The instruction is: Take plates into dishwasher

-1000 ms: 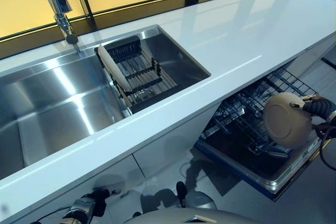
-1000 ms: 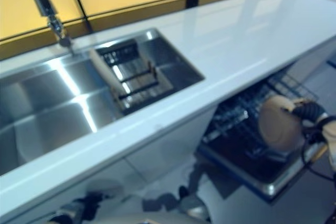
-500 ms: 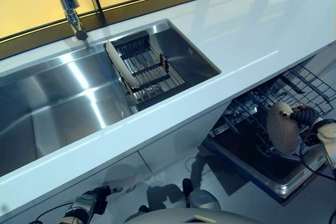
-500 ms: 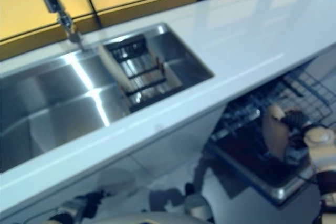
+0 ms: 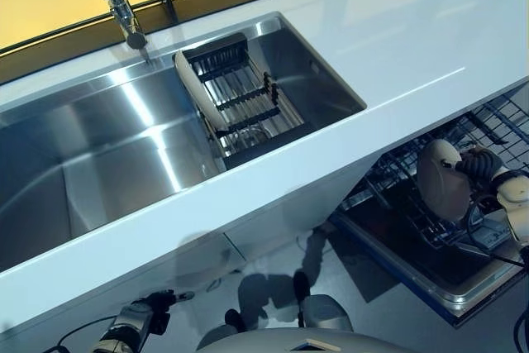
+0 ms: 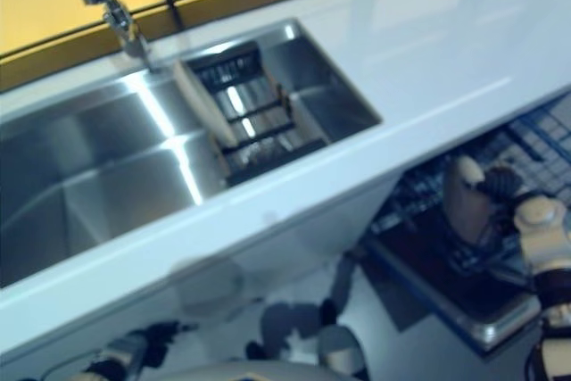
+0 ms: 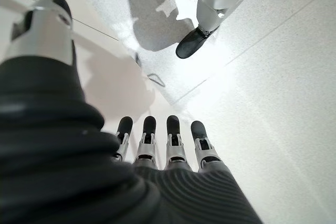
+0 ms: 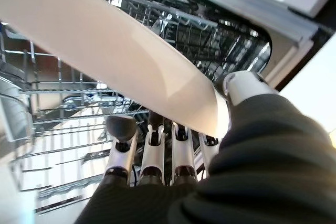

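My right hand is shut on a beige plate, pinching its rim between thumb and fingers. It holds the plate nearly on edge just above the pulled-out dishwasher rack. In the right wrist view the plate lies across the fingers, with the rack wires close behind it. A second beige plate stands on edge at the left end of the black dish rack in the sink. My left hand hangs low by the floor, open and empty.
The white counter runs above the dishwasher and overhangs part of its rack. The steel sink with its tap lies to the left. The open dishwasher's front edge juts out over the floor.
The whole view has shifted, so the camera moved. My right hand has lowered the plate over the dishwasher rack. My left hand has moved slightly.
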